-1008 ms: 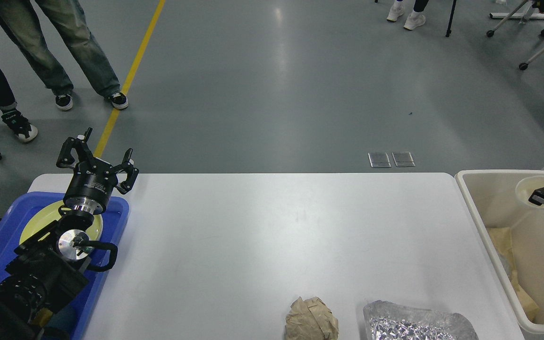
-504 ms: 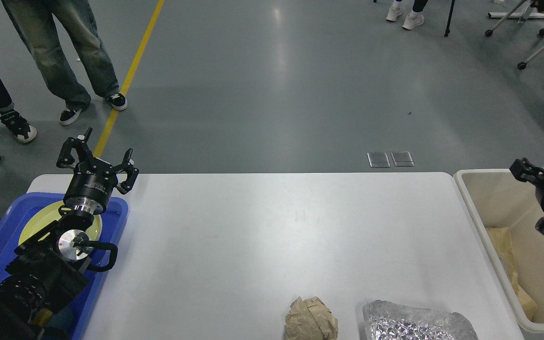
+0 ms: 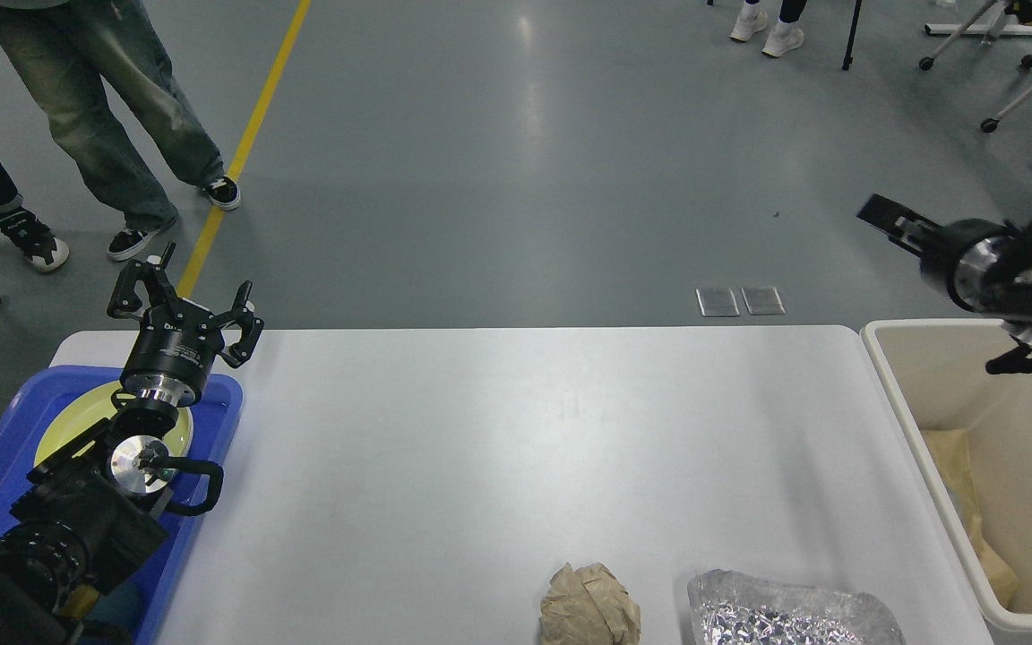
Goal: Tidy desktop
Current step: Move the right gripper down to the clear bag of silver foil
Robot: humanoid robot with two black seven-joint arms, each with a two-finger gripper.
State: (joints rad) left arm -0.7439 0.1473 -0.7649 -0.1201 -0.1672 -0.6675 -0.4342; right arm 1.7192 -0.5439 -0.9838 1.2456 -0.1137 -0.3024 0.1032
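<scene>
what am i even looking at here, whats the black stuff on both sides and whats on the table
This is one picture, taken from a humanoid robot's own head, looking forward and down at a white desktop it is meant to tidy. The black things are its two arms. The left gripper, a two-finger claw, is open and empty above a blue tray that holds a yellow plate. The right gripper is raised beyond the table's far right corner, near a beige bin; it is seen too edge-on to tell whether it is open, and nothing shows in it. On the table's near edge lie a crumpled brown paper ball and a crinkled foil bag. People's legs stand on the floor behind.
</scene>
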